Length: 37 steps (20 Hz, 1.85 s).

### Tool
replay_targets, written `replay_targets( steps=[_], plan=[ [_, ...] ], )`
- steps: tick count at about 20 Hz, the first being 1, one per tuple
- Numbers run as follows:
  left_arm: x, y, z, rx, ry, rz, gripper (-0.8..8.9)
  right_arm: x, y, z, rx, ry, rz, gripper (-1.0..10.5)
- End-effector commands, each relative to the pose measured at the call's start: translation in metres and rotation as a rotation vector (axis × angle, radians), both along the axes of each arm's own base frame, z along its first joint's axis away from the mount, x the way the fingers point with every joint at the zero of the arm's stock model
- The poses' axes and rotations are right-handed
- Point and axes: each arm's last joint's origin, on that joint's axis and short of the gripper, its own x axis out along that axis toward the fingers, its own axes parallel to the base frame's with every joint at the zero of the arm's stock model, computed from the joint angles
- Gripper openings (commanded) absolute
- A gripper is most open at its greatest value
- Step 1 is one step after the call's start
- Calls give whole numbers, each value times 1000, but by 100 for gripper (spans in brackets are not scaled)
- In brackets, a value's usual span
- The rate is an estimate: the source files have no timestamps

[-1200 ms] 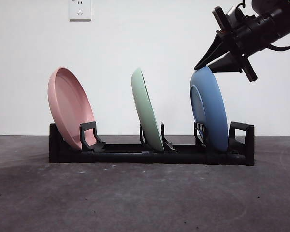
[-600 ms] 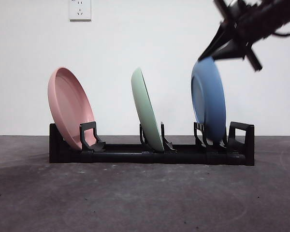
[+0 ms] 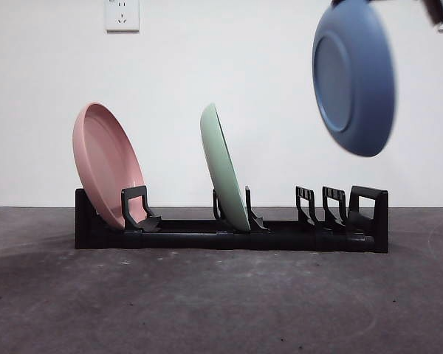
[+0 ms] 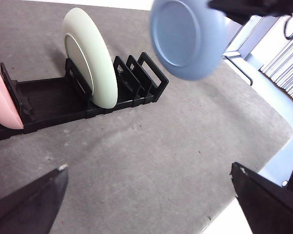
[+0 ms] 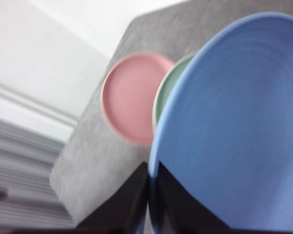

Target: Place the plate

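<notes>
Right claw (image 5: 150, 195) pinches the blue plate (image 3: 354, 77) aloft over grey table (image 3: 207, 302), white wall (image 3: 266, 66) behind

No text, label, brand, number or sign can be read in any of the views. The pink plate (image 3: 105, 164), the green plate (image 3: 224, 168) and the blue plate (image 3: 354, 76) are plain, with no print or mark on them. The black dish rack (image 3: 229, 233) bears no lettering. The white wall socket (image 3: 122, 14) in the front view shows only its slots, with nothing written that can be made out. The grey tabletop (image 4: 151, 161) carries no markings either.
</notes>
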Motion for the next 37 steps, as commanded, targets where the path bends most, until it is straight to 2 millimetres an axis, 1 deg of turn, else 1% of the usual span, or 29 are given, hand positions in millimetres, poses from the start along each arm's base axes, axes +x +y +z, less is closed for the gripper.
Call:
replay_targets(
  steps=[1, 4, 7, 10, 14, 16, 19, 22, 26, 30, 34, 37],
  plan=[
    [-1, 0, 6, -11, -20, -5, 530, -26, 6, 13, -81, -121, 106, 9],
    [-1, 0, 6, -11, -19, -5, 530, -50, 11, 19, -112, -141, 162, 9],
    [-1, 0, 5, -6, -7, -5, 530, -76, 16, 19, -244, -166, 183, 9],
    [-1, 0, 3, 5, 10, -7, 530, -98, 26, 16, -353, -167, 210, 9],
    [-1, 0, 1, 20, 16, -12, 530, -119, 42, 8, -409, -161, 265, 9],
    [-1, 0, 2, 21, 14, -13, 530, -129, 57, -8, -472, -130, 286, 9],
    [-1, 0, 2, 25, 10, -15, 530, -140, 86, -43, -624, -131, 286, 9],
    [-1, 0, 2, 26, 9, -15, 530, -151, 120, -76, -682, -174, 324, 9],
    [-1, 0, 2, 32, 1, -19, 530, -161, 165, -111, -863, -249, 338, 9],
    [-1, 0, 2, 33, 1, -19, 530, -166, 204, -145, -937, -279, 387, 9],
    [0, -1, 1, 36, 2, -20, 530, -174, 227, -175, -1023, -311, 432, 9],
    [2, -1, 1, 40, 2, -19, 530, -181, 238, -189, -1056, -357, 466, 9]
  ],
)
